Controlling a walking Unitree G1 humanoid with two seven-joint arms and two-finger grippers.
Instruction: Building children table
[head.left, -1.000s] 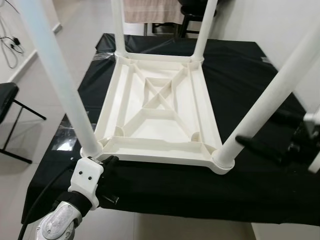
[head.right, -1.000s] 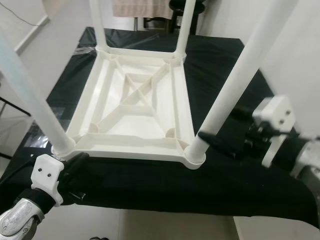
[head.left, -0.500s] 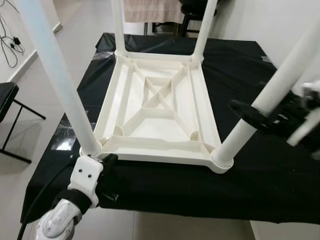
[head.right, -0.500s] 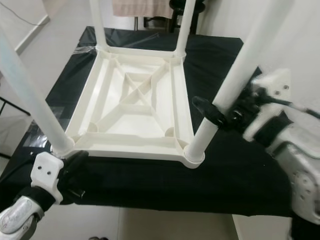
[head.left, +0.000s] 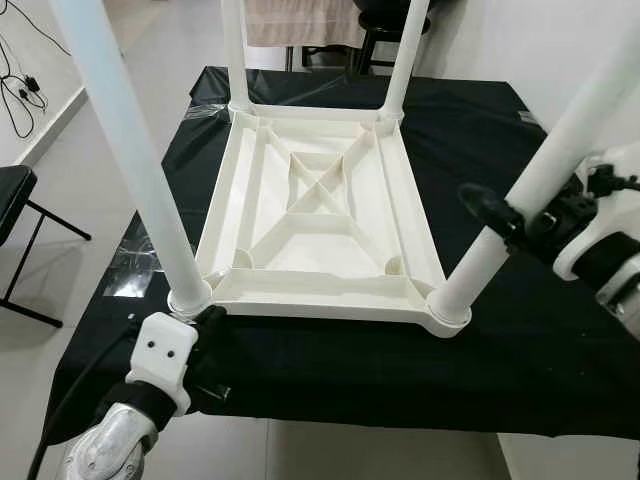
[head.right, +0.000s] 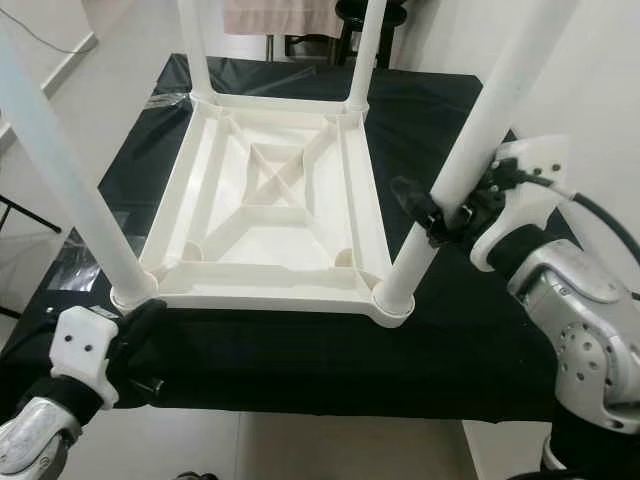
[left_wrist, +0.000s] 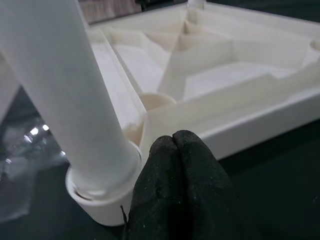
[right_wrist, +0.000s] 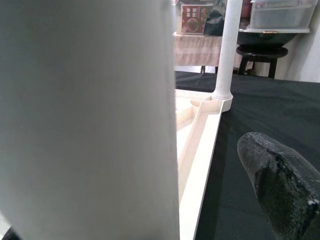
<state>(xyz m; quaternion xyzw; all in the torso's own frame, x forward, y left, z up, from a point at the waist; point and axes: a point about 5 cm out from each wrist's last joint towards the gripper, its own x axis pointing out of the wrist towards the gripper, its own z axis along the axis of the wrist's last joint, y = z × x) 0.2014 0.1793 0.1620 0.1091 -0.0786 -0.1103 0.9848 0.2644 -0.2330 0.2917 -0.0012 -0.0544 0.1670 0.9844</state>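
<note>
A white plastic children's table (head.left: 315, 215) lies upside down on a black cloth, its four legs pointing up. My right gripper (head.right: 432, 205) is open at mid-height on the near-right leg (head.right: 470, 160). One finger (head.right: 408, 195) is on the leg's inner side and the other is behind it. In the right wrist view the leg (right_wrist: 90, 120) is close up, with a gap between it and one fingertip (right_wrist: 280, 185). My left gripper (head.left: 212, 320) is shut and holds nothing. Its tips (left_wrist: 173, 142) rest at the table's rim beside the near-left leg socket (left_wrist: 100, 185).
The black-covered work table (head.left: 480, 120) ends just in front of me, with floor below. Crumpled clear plastic (head.left: 135, 270) lies on the cloth at the left. A black chair (head.left: 15, 210) stands at the far left, and a stool (head.left: 385, 20) behind the table.
My right gripper has swung in from the right side and now straddles the near-right leg. The left gripper stays by the near-left corner; the view has shifted slightly.
</note>
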